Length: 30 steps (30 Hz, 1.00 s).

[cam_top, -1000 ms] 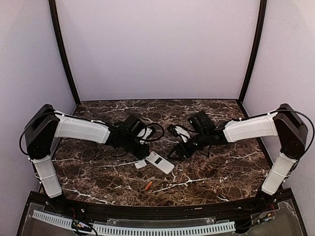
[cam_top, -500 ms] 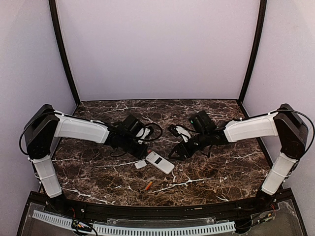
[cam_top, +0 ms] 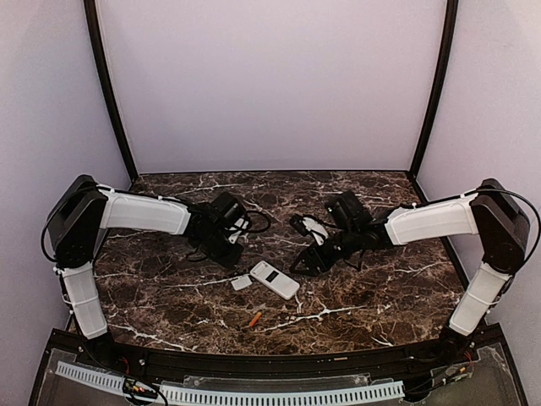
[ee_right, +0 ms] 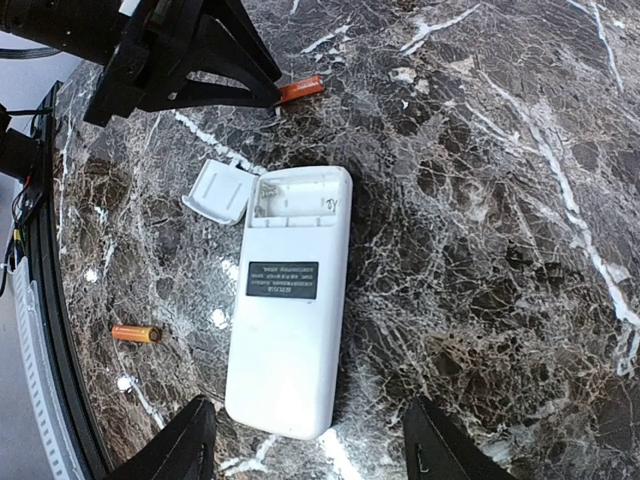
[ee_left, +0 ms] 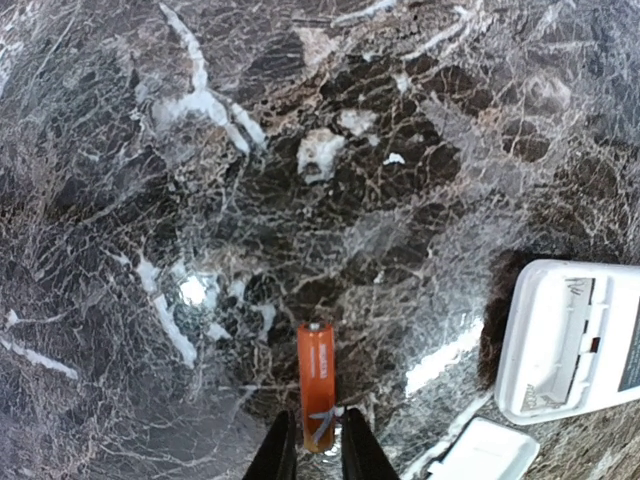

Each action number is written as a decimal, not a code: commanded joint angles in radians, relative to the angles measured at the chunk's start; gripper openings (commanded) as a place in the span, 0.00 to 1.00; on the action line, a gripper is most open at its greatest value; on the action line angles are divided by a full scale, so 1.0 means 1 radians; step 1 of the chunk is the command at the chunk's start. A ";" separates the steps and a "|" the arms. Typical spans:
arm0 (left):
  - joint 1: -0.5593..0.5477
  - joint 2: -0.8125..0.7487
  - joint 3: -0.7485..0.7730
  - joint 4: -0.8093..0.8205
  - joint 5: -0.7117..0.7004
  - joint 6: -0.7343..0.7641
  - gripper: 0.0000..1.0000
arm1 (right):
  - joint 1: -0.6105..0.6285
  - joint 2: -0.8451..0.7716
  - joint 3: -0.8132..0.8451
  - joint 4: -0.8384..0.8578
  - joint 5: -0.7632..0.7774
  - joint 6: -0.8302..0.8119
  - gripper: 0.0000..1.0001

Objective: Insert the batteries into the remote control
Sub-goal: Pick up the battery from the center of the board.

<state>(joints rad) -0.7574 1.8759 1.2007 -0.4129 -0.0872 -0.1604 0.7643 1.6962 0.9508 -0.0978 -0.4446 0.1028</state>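
Left arm is backing off the remote control [cam_top: 275, 279], left gripper [ee_left: 314, 445] slightly open around one battery [ee_left: 316, 385]. Right gripper [ee_right: 315, 445] is hovering wide above the remote. Bay is sitting empty, second battery [ee_right: 135, 333] lying loose nearby; nothing loaded yet.

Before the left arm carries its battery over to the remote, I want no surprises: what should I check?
1. Battery pinched in left gripper: not ok, the fingers are slightly open around it.
2. Remote control lying back up, compartment open and empty: ok.
3. Cover plate off, lying beside the remote: ok.
4. Remote steadied by right gripper: not ok, it is open and grips nothing.
5. Battery polarity matched to compartment marks: cannot tell.
6. Second battery lying loose, unobstructed: ok.
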 commanded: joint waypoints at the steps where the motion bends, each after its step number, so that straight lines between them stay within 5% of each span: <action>1: 0.006 0.054 0.074 -0.170 0.022 0.029 0.20 | -0.014 -0.022 -0.011 0.018 0.004 -0.011 0.63; 8: 0.022 0.124 0.214 -0.246 0.068 0.060 0.25 | -0.016 -0.023 -0.016 0.021 0.004 -0.009 0.63; 19: 0.024 0.155 0.258 -0.297 0.071 0.071 0.03 | -0.029 -0.017 -0.015 0.028 -0.011 -0.007 0.62; 30: 0.026 0.130 0.243 -0.308 0.047 0.071 0.21 | -0.037 -0.023 -0.023 0.033 -0.020 -0.004 0.62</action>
<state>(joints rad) -0.7376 2.0304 1.4635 -0.6868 -0.0181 -0.0963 0.7330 1.6958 0.9436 -0.0956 -0.4526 0.1024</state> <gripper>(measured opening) 0.191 0.624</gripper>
